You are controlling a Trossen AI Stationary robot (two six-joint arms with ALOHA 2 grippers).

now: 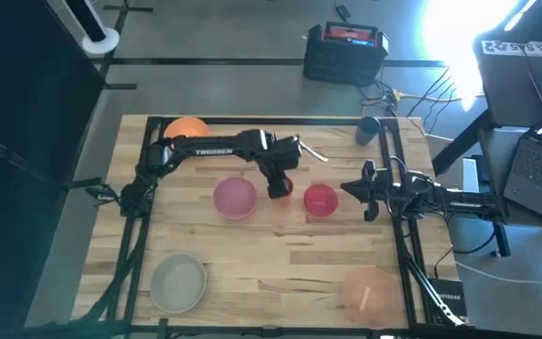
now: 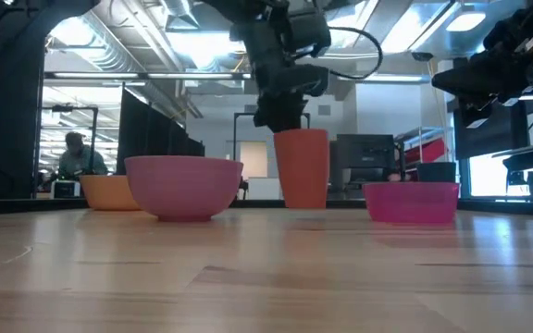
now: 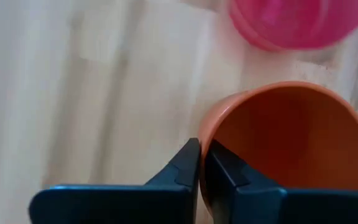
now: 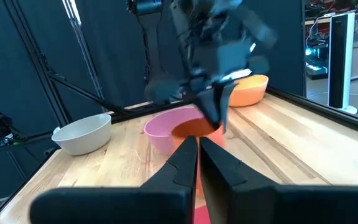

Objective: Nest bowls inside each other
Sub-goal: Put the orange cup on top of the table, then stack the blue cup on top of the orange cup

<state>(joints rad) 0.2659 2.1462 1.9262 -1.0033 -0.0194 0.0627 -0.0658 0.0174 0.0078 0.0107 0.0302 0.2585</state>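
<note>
An orange-red cup (image 2: 302, 171) is held upright just above the table between the pale pink bowl (image 1: 234, 198) and the red bowl (image 1: 320, 200). My left gripper (image 3: 202, 163) is above it, pointing steeply down, shut at its rim. The orange bowl (image 1: 188, 127) sits at the far left, the whitish-grey bowl (image 1: 178, 282) near left, and the translucent peach bowl (image 1: 373, 290) near right. Each bowl rests on its base, apart from the others. My right gripper (image 1: 365, 193) waits shut at the table's right edge, holding nothing. My left gripper pinches the cup's rim (image 3: 205, 134), one finger inside the cup and one outside its wall. The fingers come from above, slanting down. The cup stays upright with its base off the table (image 2: 302, 205).
A small dark blue cup (image 1: 368, 130) stands at the far right corner. Black frame rails run along the table's left and right sides. A person (image 2: 74, 153) sits far behind the table.
</note>
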